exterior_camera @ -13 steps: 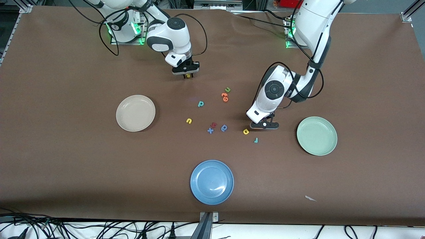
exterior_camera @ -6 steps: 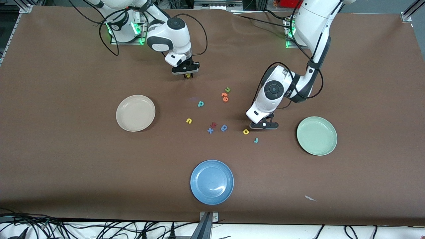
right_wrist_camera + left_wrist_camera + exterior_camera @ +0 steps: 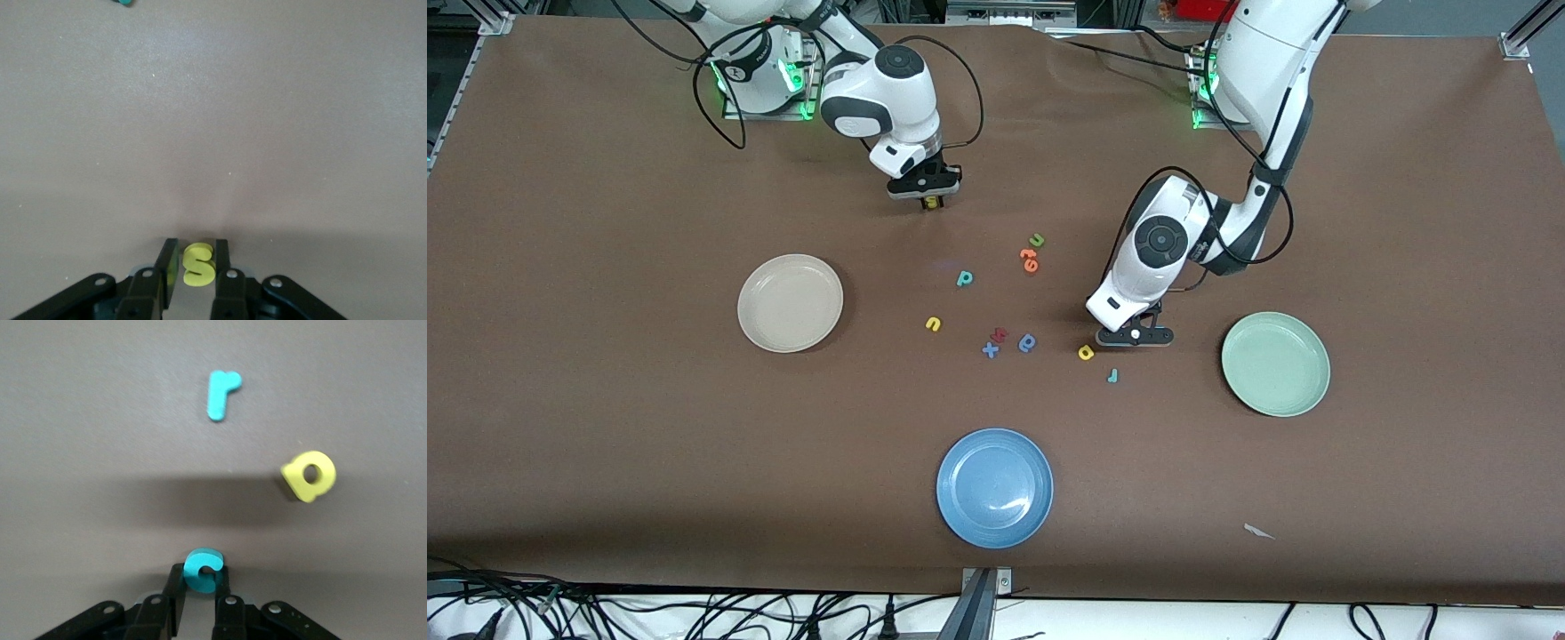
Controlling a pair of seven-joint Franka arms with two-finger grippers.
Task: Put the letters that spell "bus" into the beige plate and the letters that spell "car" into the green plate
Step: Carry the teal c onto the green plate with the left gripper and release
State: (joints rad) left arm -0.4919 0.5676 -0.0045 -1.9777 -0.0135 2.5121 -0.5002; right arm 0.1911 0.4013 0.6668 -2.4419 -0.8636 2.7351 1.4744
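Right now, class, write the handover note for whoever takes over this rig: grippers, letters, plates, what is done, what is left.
Left gripper: shut on the teal c, low over the table near the yellow a and teal r.
Right gripper: shut on the yellow s, at the robots' side of the table.
Teal b and yellow u lie loose mid-table.
Beige plate and green plate: both hold nothing.
Done: two letters gripped. Left: all the letters to deliver.
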